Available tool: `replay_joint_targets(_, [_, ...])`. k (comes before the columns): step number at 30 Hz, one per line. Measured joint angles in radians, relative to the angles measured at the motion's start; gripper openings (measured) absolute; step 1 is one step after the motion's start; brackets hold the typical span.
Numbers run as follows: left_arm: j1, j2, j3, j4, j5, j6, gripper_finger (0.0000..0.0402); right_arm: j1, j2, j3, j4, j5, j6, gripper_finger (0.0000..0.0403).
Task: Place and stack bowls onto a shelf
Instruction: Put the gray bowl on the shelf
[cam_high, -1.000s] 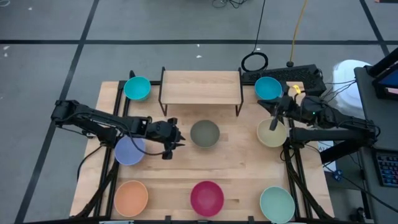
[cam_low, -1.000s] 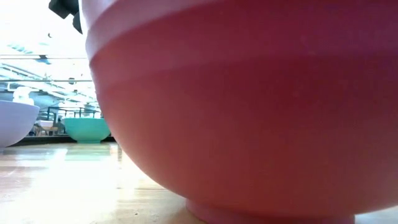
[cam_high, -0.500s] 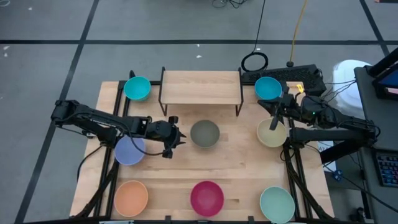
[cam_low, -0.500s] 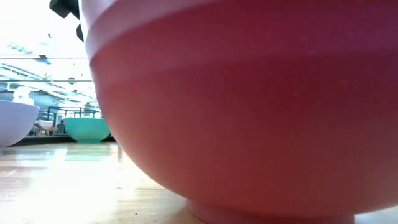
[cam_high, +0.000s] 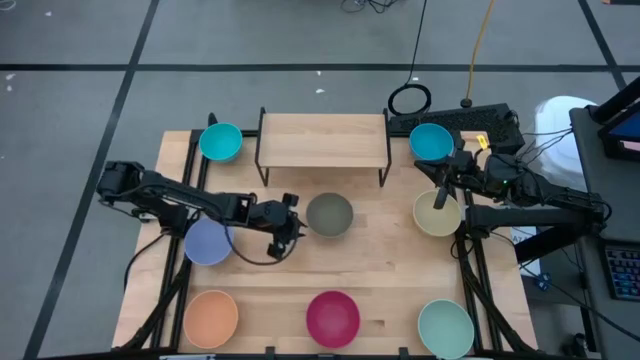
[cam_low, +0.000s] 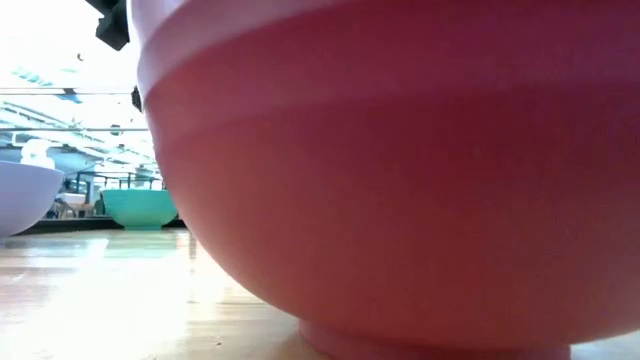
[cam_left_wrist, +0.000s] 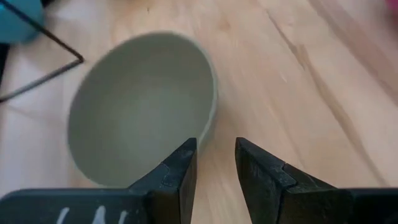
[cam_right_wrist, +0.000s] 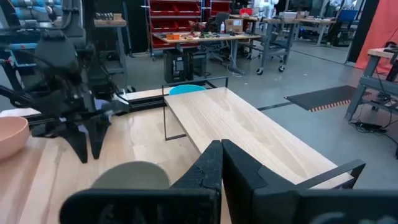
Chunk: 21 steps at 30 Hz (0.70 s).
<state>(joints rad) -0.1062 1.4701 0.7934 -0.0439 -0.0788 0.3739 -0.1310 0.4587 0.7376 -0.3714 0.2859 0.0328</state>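
The olive-grey bowl (cam_high: 329, 214) (cam_left_wrist: 137, 106) stands on its foot in the middle of the table, in front of the shelf (cam_high: 322, 140). My left gripper (cam_high: 288, 224) (cam_left_wrist: 216, 155) is open by a narrow gap. It sits low, just left of this bowl's rim, and touches nothing. My right gripper (cam_high: 441, 193) (cam_right_wrist: 217, 152) is shut and hovers by the near rim of the right cyan bowl. The shelf top is bare.
Cyan bowls (cam_high: 220, 142) (cam_high: 431, 142) flank the shelf at the far side. The lavender bowl (cam_high: 208, 241) lies under the left arm. Orange (cam_high: 211, 317), magenta (cam_high: 333, 317) and mint (cam_high: 445, 327) bowls line the near edge. The magenta bowl (cam_low: 400, 170) fills the low view.
My left gripper has moved toward the table's right, closer to the olive-grey bowl, and the arm behind it has stretched out. The bowls have stayed where they were.
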Motion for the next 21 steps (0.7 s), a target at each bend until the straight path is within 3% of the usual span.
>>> replay_joint_targets(14, [0.012,0.071,0.052,0.014,-0.047,0.258,0.0115,0.0,0.0,0.0,0.0,0.0,-0.04,0.0])
replay_joint_targets(21, [0.025,0.147,0.109,-0.098,-0.044,0.313,0.0115,0.0,-0.001,0.0,0.0,0.001,-0.048,0.0])
